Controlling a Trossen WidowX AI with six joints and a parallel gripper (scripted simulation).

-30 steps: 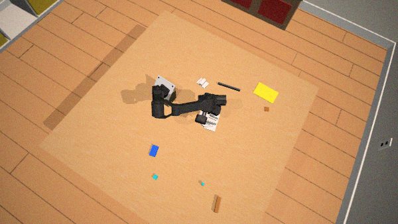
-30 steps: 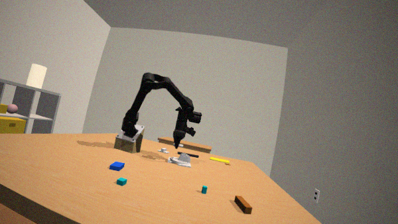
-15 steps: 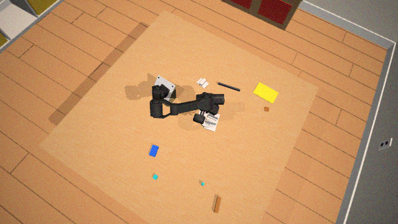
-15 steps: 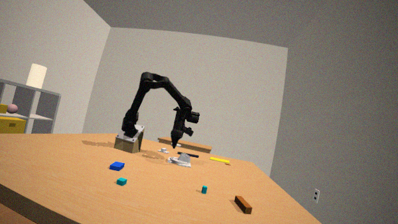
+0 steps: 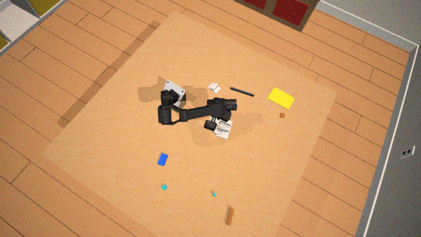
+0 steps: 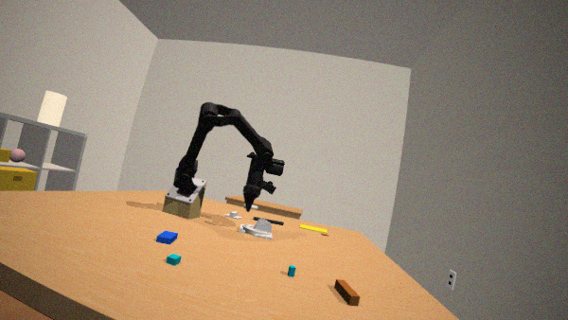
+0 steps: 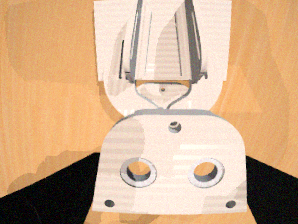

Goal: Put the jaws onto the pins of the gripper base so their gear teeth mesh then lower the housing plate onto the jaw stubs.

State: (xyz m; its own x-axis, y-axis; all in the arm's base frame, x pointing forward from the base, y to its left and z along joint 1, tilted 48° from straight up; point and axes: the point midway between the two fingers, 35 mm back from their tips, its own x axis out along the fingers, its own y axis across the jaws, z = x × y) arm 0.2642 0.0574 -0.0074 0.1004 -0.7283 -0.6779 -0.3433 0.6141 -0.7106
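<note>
The gripper (image 6: 248, 208) (image 7: 171, 187) is shut on the housing plate (image 6: 255, 206) (image 7: 172, 150), one finger at each side edge. The plate has two large ringed holes, with wood showing through them. It hangs above the table, apart from the gripper base. The white gripper base (image 5: 227, 134) (image 6: 269, 236) (image 7: 106, 50) lies on the table, just beyond the plate in the wrist view. Two pale jaws with grey sides stand on it side by side, left jaw (image 7: 135, 47) and right jaw (image 7: 196, 47). Pins, gear teeth and stubs cannot be made out; the plate covers the base's near end.
A small white part (image 5: 214, 87) (image 6: 233, 215) and a black rod (image 5: 242, 92) (image 6: 268, 221) lie behind the base. A yellow sheet (image 5: 281, 98) (image 6: 313, 228) lies farther right. A blue block (image 5: 163, 159) (image 6: 167, 237), small teal pieces and a brown bar (image 5: 229, 216) (image 6: 346, 293) lie toward the front.
</note>
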